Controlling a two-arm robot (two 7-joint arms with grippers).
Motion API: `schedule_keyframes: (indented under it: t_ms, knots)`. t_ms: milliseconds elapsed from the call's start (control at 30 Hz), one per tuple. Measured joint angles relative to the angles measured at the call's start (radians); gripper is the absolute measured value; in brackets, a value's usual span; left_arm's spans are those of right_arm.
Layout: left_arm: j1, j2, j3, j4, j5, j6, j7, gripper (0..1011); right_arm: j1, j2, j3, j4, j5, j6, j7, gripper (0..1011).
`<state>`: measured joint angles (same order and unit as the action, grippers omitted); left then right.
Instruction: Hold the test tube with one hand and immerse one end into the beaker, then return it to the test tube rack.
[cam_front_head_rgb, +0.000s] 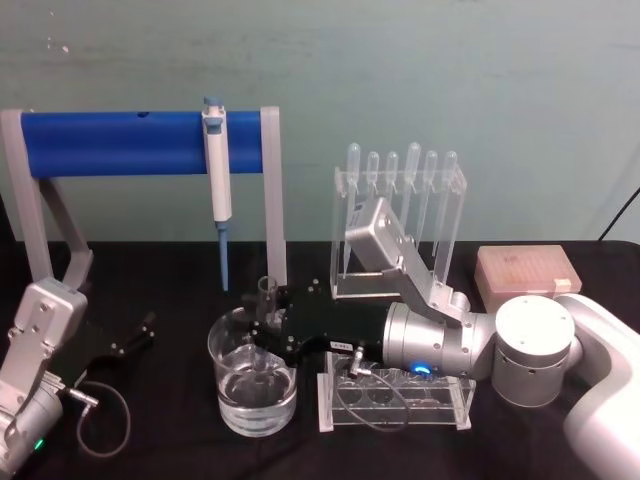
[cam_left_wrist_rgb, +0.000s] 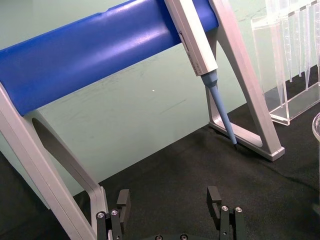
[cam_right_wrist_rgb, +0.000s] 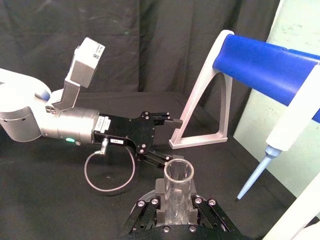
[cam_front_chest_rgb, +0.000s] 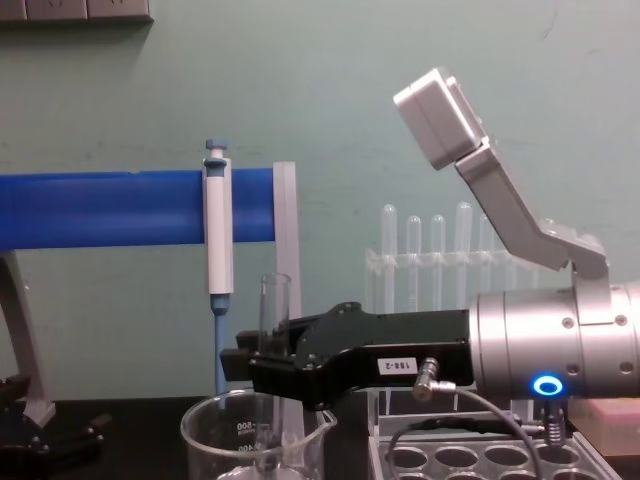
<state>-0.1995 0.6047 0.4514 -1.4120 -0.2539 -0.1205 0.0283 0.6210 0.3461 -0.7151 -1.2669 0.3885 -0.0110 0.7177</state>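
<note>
Your right claw (cam_front_head_rgb: 266, 333) is clamped on the test tube (cam_front_head_rgb: 267, 293) and holds it upright in the beaker (cam_front_head_rgb: 225, 385). The tube's open rim stands above the beaker's lip and its lower end is down inside, in the clear liquid. The test tube rack (cam_front_head_rgb: 398, 398) stands on the black bench (cam_front_head_rgb: 170, 450) just right of the beaker. Your left claw (cam_left_wrist_rgb: 170, 200) rests left of the beaker, apart from it, spread wide and gripping nothing.
</note>
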Motion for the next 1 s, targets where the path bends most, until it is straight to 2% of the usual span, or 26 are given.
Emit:
schedule_keyframes:
  t_ms: [1000]
  knots:
    - [0.000,0.000,0.000,0.000,0.000,0.000,0.000,1000,-0.020,-0.017,0.011,0.023,-0.020,-0.002,0.001,226]
